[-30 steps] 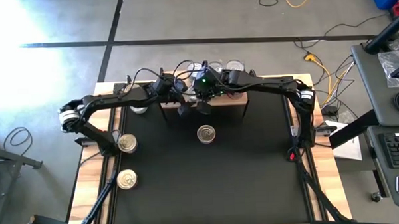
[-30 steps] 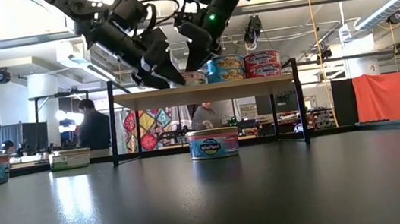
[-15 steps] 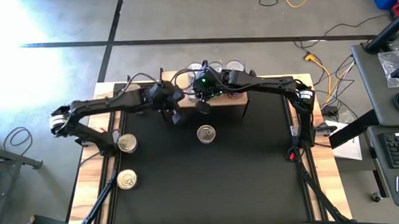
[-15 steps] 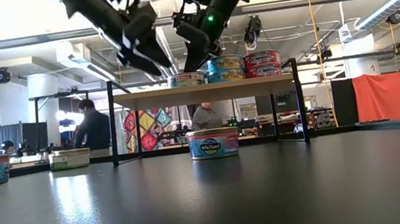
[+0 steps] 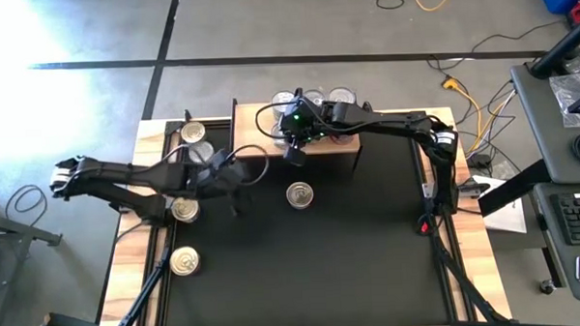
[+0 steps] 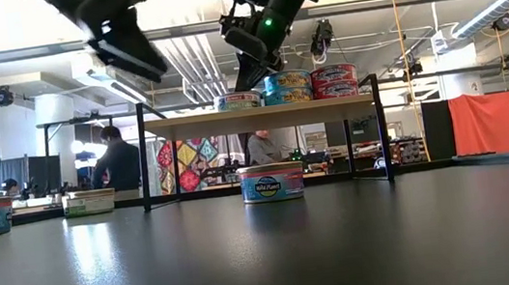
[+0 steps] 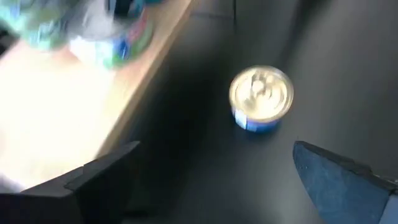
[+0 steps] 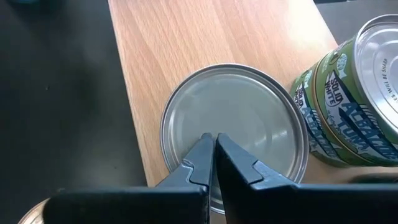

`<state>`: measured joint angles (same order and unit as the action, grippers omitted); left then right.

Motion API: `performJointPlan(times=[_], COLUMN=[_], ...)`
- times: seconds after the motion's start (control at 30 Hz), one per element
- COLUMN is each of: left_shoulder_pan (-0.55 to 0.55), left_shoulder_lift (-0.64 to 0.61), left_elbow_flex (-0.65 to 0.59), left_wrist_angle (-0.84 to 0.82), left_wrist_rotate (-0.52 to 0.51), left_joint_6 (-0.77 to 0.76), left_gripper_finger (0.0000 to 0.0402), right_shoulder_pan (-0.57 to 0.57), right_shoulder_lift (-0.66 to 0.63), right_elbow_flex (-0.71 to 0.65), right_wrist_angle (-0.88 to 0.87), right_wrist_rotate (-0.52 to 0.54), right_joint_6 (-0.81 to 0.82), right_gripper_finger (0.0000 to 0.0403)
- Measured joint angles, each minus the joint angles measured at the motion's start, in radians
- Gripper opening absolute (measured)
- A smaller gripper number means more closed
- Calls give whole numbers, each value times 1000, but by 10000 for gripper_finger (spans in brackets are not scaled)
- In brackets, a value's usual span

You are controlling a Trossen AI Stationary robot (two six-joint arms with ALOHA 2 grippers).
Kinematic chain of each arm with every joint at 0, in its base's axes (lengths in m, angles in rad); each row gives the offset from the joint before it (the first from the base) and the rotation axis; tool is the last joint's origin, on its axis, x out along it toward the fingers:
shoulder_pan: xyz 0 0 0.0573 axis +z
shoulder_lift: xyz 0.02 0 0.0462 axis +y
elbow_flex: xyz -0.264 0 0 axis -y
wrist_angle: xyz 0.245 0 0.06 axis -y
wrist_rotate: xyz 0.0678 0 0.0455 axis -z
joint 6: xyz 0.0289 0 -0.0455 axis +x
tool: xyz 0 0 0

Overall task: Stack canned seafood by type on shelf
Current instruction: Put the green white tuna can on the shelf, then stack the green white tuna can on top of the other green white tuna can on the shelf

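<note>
The light-wood shelf (image 5: 255, 121) stands at the table's far edge and carries stacked cans (image 6: 311, 84) and a single silver-lidded can (image 8: 249, 118). My right gripper (image 8: 212, 142) is shut, its tips over the middle of that lid; two stacked green-labelled cans (image 8: 348, 106) stand beside it. A blue-labelled can (image 5: 299, 195) stands on its base on the black table in front of the shelf (image 6: 261, 117). My left gripper (image 5: 237, 192) hangs open to the left of that can (image 7: 261, 99), holding nothing. My right gripper's shut fingertips (image 8: 202, 149) slant down from the table's near side over the middle of the silver lid (image 8: 236, 112). I cannot tell whether they touch it. The can stands upright on the shelf.
Two cans (image 5: 184, 208) (image 5: 184, 261) stand at the table's left edge, and two more (image 5: 194, 133) (image 5: 201, 154) at the far left corner. In the low view, people and furniture show in the room behind the shelf.
My left gripper has drawn back from the shelf toward the table's left and near side, rising a little, and has stayed open. The cans have not moved.
</note>
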<state>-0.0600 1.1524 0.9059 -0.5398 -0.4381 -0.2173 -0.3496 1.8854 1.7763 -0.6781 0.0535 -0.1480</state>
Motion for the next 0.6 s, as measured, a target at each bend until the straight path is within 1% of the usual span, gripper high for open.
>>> performJointPlan(times=[0.03, 0.1, 0.27, 0.37, 0.43, 0.5, 0.57, 0.6], left_shoulder_pan=[-14, -38, -75, -75, -75, -72, -42, -8], left_shoulder_lift=[-15, -37, -51, -42, -37, -36, -37, -38], left_elbow_flex=[-20, -57, -118, -138, -139, -138, -138, -138], left_wrist_angle=[-19, -70, -261, -357, -414, -470, -498, -498], left_wrist_rotate=[-17, -20, 19, 19, 19, 14, -29, -52], left_joint_6=[-31, -107, -378, -495, -543, -554, -554, -552], left_gripper_finger=[396, 396, 396, 396, 396, 396, 396, 396], right_shoulder_pan=[0, 0, -2, -1, -2, 0, 0, 0], right_shoulder_lift=[0, 0, -1, -11, -26, -59, -112, -141], right_elbow_flex=[0, 0, 0, -1, -3, -5, -5, -4], right_wrist_angle=[0, 0, 1, 12, 19, 25, 28, 28], right_wrist_rotate=[0, 0, 7, 28, 35, 36, 36, 36], right_joint_6=[3, 8, 17, 16, 16, 17, 21, 29], right_gripper_finger=[13, 13, 13, 13, 13, 13, 13, 13])
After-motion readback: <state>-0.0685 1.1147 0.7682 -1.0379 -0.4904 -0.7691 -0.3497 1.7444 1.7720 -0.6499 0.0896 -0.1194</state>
